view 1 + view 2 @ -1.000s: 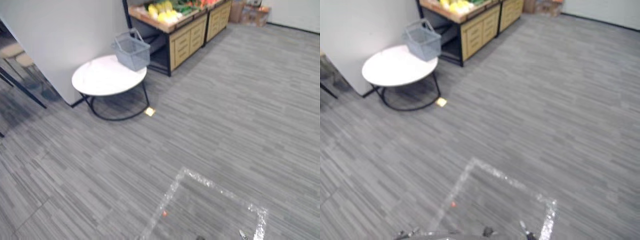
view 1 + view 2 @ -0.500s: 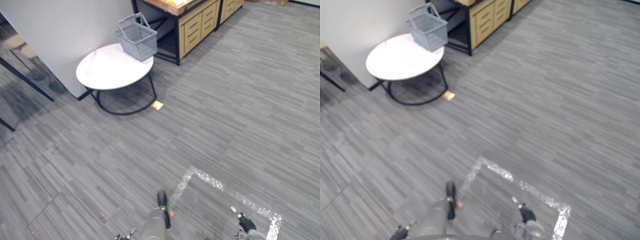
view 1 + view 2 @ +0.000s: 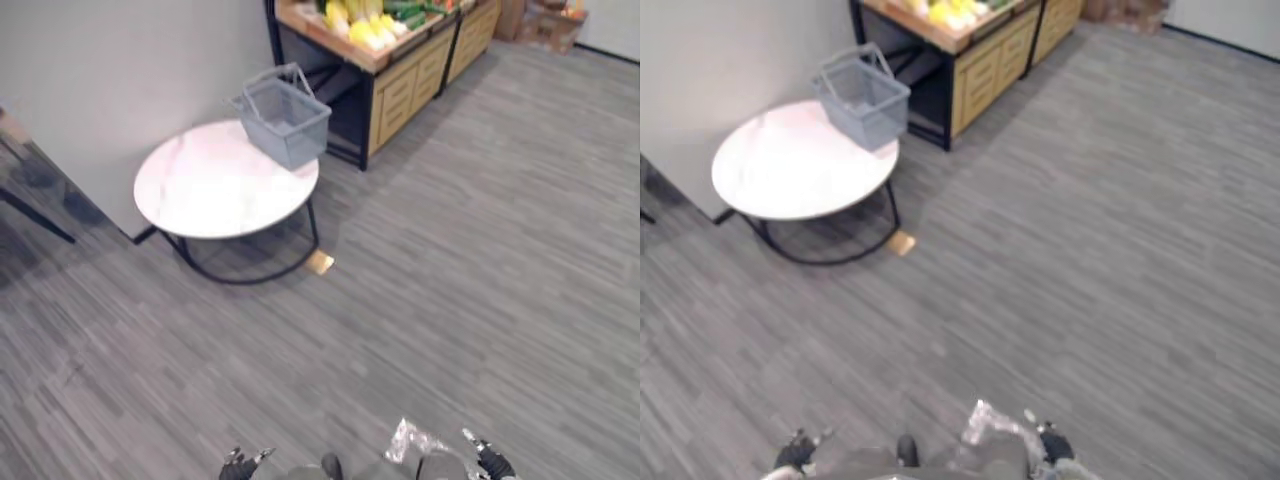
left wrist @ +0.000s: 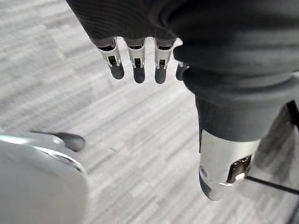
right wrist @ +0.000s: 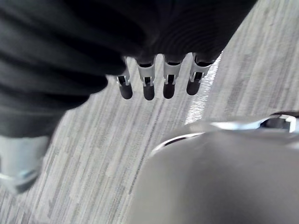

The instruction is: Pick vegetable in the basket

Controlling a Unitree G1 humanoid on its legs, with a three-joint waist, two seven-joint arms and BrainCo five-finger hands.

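L robot hand (image 4: 137, 56): being held released, fingers straight and pointed down at the floor (image 3: 480, 250), thumb set apart. Nothing is being grasped.

R robot hand (image 5: 148, 81): also being held released, fingers straight in a row above the floor. Nothing is being grasped.

In the eye views both hands are being shown low at the near edge, well apart from the worktop (image 3: 215, 185).

Task items:
- The grey wire basket (image 3: 287, 122) is being carried upright on the round white worktop, at its far edge, on the side nearest the stand (image 3: 400, 75). Its handles are being held raised.
- The vegetables (image 3: 362, 28), yellow w/ green ones just beside, are being displayed on top of the wooden stand w/ drawers. The stand is being shown beyond the worktop, near the basket but apart from it.

Misc.:
- A small tan piece (image 3: 320, 262) is being seen on the floor, just beside the worktop's black frame.
- A patch of silver tape (image 3: 412, 436) is being seen on the floor at the near edge, between the two hands.
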